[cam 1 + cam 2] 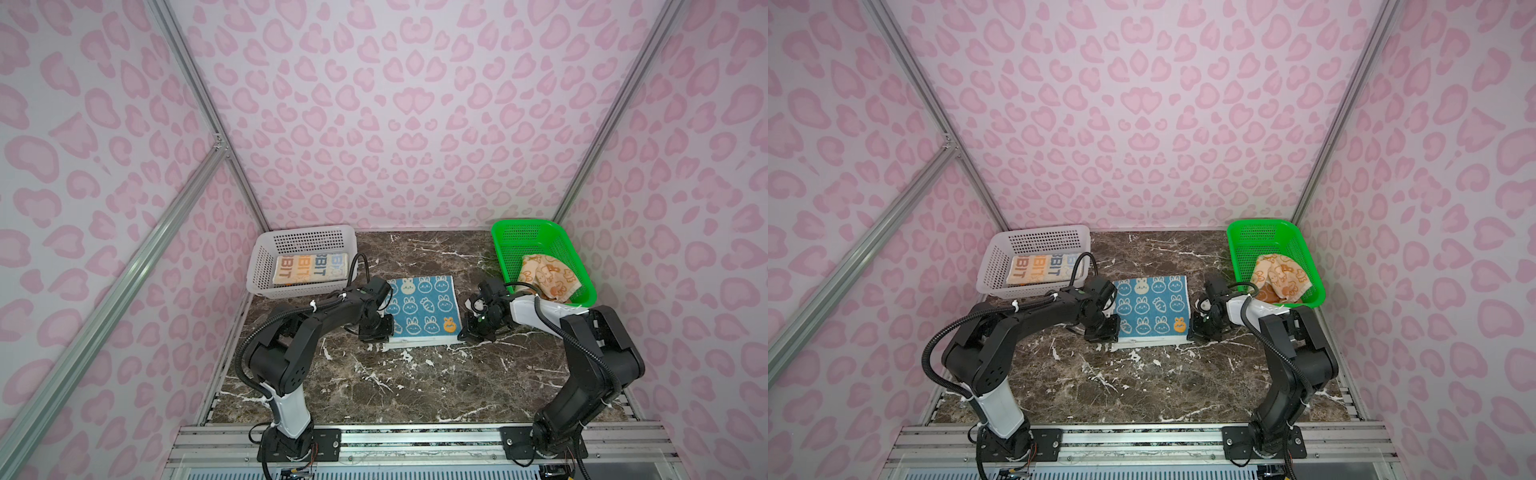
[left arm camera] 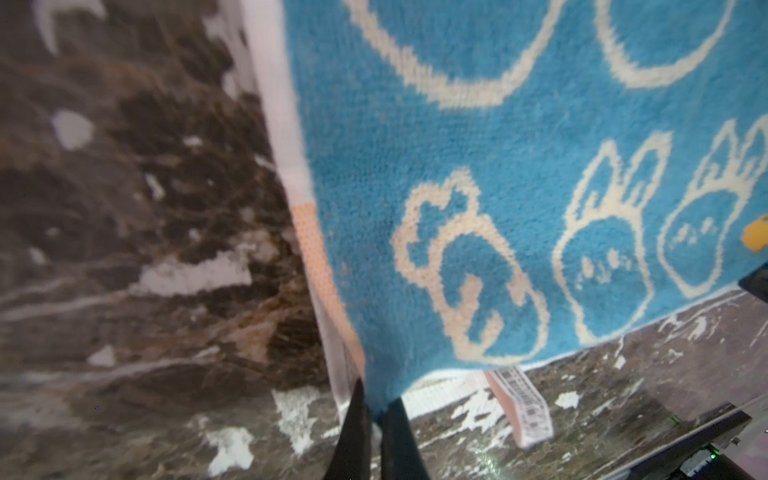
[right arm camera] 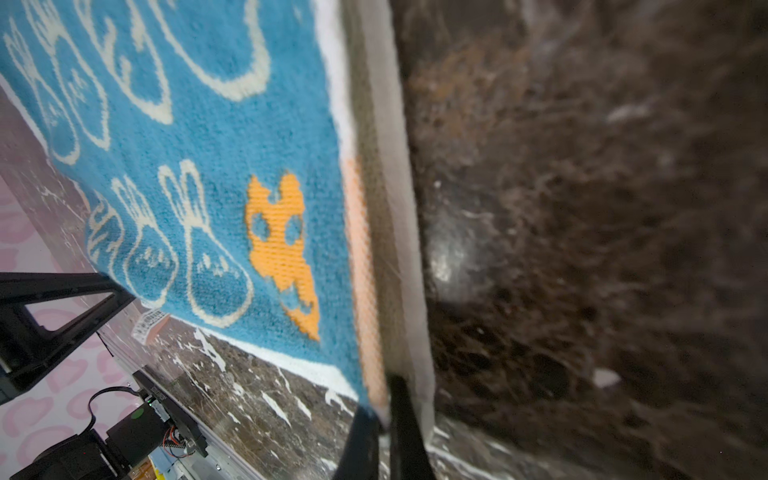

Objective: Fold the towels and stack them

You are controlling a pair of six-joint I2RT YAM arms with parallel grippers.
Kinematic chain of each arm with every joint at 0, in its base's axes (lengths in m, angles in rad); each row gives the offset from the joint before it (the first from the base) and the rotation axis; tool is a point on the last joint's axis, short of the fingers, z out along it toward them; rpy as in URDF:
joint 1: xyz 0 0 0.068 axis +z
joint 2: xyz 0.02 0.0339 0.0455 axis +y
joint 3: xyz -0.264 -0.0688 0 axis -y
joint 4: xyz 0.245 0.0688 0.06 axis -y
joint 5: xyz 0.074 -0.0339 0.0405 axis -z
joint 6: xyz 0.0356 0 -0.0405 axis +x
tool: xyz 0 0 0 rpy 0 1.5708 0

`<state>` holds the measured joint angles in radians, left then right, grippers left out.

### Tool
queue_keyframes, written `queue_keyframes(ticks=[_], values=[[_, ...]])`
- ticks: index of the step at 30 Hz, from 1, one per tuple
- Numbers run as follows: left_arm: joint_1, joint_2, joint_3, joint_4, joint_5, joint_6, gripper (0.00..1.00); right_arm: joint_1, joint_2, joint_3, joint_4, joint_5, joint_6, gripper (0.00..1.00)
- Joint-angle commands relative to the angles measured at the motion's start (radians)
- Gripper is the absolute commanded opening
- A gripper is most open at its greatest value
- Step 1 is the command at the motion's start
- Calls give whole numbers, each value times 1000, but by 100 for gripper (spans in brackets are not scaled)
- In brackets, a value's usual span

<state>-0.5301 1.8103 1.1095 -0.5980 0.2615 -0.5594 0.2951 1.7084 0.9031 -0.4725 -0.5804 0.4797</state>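
The teal towel (image 1: 422, 305) lies in the middle of the desk (image 1: 374, 386) — left gripper (image 2: 376, 406) and right gripper (image 3: 384, 405) each clamped on a near corner.

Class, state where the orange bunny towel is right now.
In both top views the orange bunny towel lies crumpled inside the green basket, back right on the marble table.

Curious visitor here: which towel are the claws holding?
The teal bunny towel: left gripper and right gripper pinch its near corners. The cream towel and orange towel lie untouched.
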Motion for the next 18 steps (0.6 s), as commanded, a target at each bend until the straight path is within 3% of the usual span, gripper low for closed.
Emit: queue_keyframes(ticks=[1,7,18], values=[[25,16,58,-40,-32,38,3,6,2,28,0,9,16,0],[32,-54,122,-126,-65,65,3,8,-56,94,-85,28,-5,0],[16,-93,31,-104,-10,40,3,17,-78,34,-59,25,12,0]])
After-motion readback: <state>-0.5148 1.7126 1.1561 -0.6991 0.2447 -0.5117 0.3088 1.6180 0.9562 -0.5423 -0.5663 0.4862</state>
